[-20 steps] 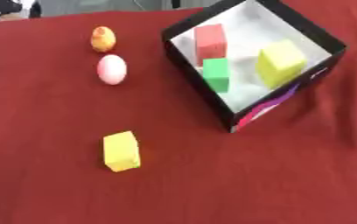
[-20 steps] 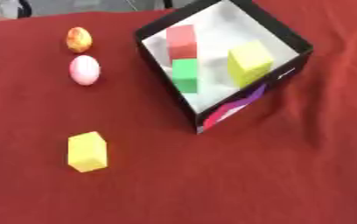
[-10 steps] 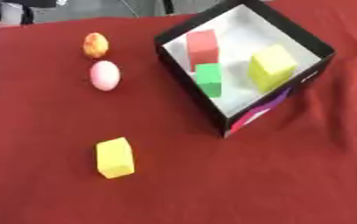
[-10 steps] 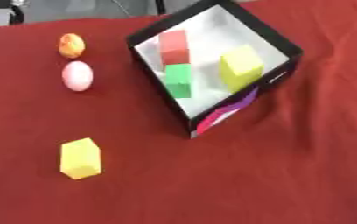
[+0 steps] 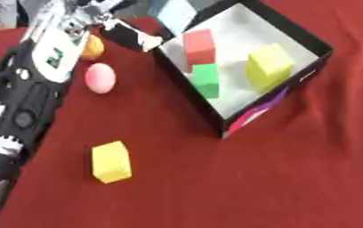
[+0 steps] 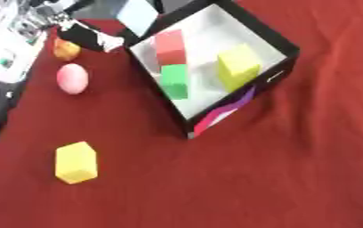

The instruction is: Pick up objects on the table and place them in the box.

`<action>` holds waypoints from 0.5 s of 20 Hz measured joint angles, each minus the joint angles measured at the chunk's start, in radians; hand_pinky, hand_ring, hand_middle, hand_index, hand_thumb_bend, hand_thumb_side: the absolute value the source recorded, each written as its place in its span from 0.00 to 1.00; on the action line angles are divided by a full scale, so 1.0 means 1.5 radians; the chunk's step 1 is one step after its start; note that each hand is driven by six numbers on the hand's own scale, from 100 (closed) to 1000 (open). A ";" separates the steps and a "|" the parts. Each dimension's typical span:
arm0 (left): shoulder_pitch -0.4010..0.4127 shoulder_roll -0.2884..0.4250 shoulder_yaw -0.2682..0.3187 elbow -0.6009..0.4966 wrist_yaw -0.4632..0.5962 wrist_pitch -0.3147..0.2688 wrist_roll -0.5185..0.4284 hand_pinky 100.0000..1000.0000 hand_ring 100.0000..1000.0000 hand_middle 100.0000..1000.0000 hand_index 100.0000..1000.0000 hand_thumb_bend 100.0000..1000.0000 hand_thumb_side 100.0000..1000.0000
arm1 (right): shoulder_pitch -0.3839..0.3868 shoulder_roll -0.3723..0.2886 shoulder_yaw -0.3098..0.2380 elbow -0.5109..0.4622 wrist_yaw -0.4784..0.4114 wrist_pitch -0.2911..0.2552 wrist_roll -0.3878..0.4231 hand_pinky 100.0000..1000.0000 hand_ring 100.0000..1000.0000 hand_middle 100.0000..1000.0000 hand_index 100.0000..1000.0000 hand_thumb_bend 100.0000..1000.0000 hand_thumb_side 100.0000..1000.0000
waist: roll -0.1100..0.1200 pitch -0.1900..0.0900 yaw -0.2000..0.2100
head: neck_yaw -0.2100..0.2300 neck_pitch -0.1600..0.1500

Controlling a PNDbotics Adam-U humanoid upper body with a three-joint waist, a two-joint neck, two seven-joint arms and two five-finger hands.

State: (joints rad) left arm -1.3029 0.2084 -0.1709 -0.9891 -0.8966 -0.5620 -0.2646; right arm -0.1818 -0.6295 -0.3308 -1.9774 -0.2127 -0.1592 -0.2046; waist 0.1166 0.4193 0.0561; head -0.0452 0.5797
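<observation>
Reaching along the counter's (image 5: 293, 178) left edge, left hand (image 5: 99, 13) sits above orange egg (image 5: 92, 47) (fingers blurred, cannot tell); pink egg (image 5: 100, 78) just nearer.

The box (image 5: 305, 38) sits toward the far right of the table (image 5: 293, 178), turned cornerwise, one corner pointing at the near side. Inside it, three blocks: the rear block (image 5: 199, 46) at the far left, the front block (image 5: 206, 80) just before it, close by or touching, and the right block (image 5: 268, 67) standing apart. Left of the box lie two eggs, the far egg (image 5: 92, 47) behind the near egg (image 5: 100, 78), close together. Well nearer, out on the open cloth, rests the loose block (image 5: 110, 161). The left arm (image 5: 21, 107) runs along the table's left edge, and the left hand (image 5: 83, 11) is at the far left, above the far egg, beside the box's far-left corner.
</observation>
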 measured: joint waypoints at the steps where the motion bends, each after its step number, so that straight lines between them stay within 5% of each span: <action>1: 0.000 -0.004 0.000 0.002 -0.020 -0.004 0.004 0.90 0.88 0.80 0.90 0.82 0.65 | -0.002 0.000 0.000 0.000 -0.002 0.001 0.001 1.00 0.67 0.60 0.71 0.00 0.47 | 0.001 0.000 0.000 | 0.000 0.000; 4: -0.001 -0.010 0.003 0.005 -0.068 -0.005 0.024 0.92 0.90 0.81 0.90 0.69 0.93 | -0.002 -0.001 0.002 0.000 -0.004 0.003 0.003 1.00 0.67 0.60 0.71 0.00 0.47 | 0.003 0.000 -0.001 | 0.000 0.003; 10: 0.001 -0.010 0.022 0.007 -0.078 0.021 0.079 0.87 0.84 0.78 0.89 0.34 0.77 | -0.002 -0.006 0.004 0.000 -0.008 0.004 0.005 1.00 0.67 0.60 0.71 0.00 0.47 | 0.004 0.000 -0.001 | 0.000 0.005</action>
State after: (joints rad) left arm -1.3014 0.1938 -0.1385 -0.9790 -1.0136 -0.5304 -0.1467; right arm -0.1855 -0.6380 -0.3247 -1.9774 -0.2250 -0.1527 -0.1976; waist 0.1219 0.4193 0.0551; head -0.0449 0.5872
